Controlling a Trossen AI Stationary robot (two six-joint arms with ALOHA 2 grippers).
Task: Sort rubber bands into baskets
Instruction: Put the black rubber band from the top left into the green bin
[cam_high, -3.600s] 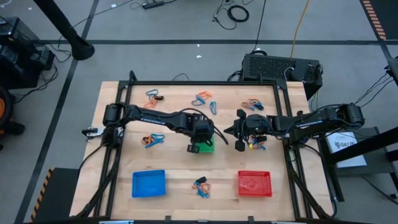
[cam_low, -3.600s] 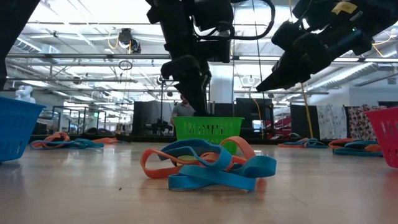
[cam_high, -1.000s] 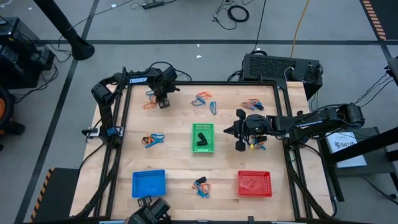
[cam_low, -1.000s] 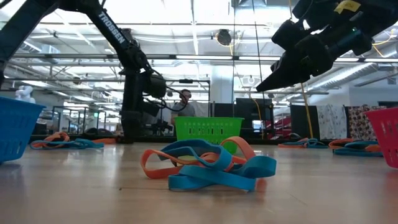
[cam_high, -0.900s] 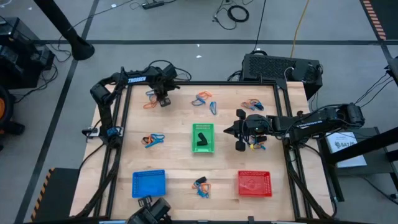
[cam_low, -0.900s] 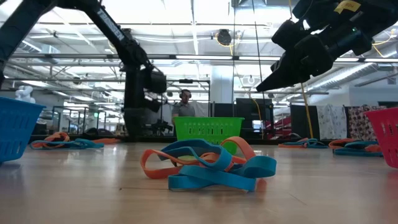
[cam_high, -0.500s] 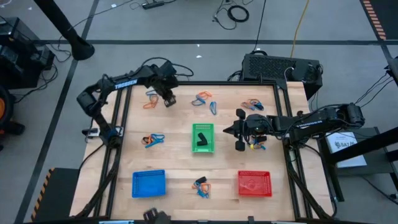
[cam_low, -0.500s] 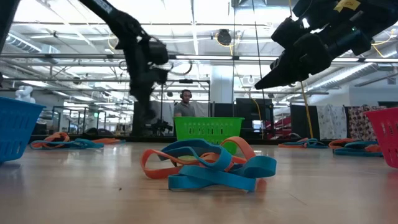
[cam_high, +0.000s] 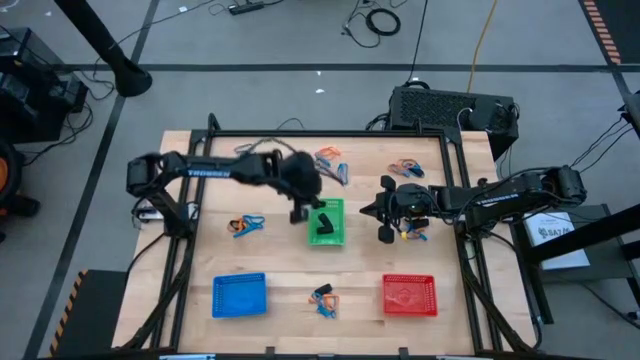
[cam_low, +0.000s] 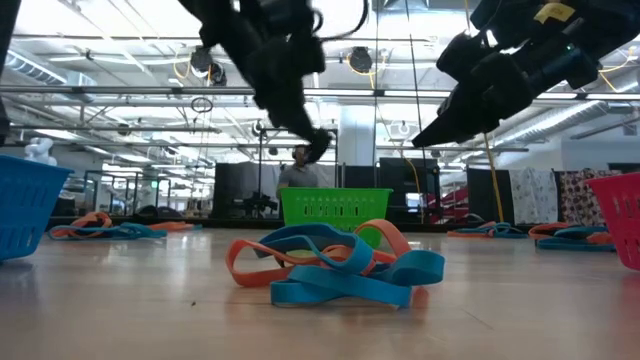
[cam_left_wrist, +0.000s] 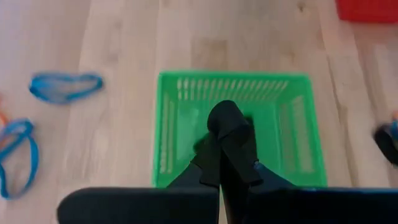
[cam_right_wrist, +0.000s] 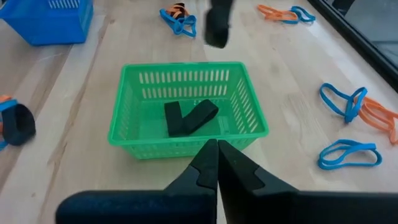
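The left gripper (cam_high: 298, 213) hangs above the table at the green basket's (cam_high: 334, 236) left edge, its fingers pressed together around a black rubber band (cam_left_wrist: 225, 119) whose loop sticks out past the fingertips over the basket in the left wrist view. The arm behind it carries white lettering that is too smeared to read with confidence.

The right gripper (cam_high: 365, 211) waits just right of the green basket, its fingers closed together and holding nothing; in the right wrist view they point at the basket's near wall. A folded black band (cam_right_wrist: 189, 118) lies on that basket's floor.

The green basket stands mid-table. The blue basket (cam_high: 240, 295) sits at the front left and the red basket (cam_high: 410, 295) at the front right, well apart from each other. Between them lies a small tangle of orange, blue and black rubber bands (cam_high: 323, 297). Another orange-and-blue cluster (cam_high: 244, 225) lies left of the green basket, one more (cam_high: 330, 158) behind it near the back rail, and another (cam_high: 405, 167) at the back right. A white box beside the table has print too small to read.

In the low view a person (cam_low: 293, 175) stands far behind the table.
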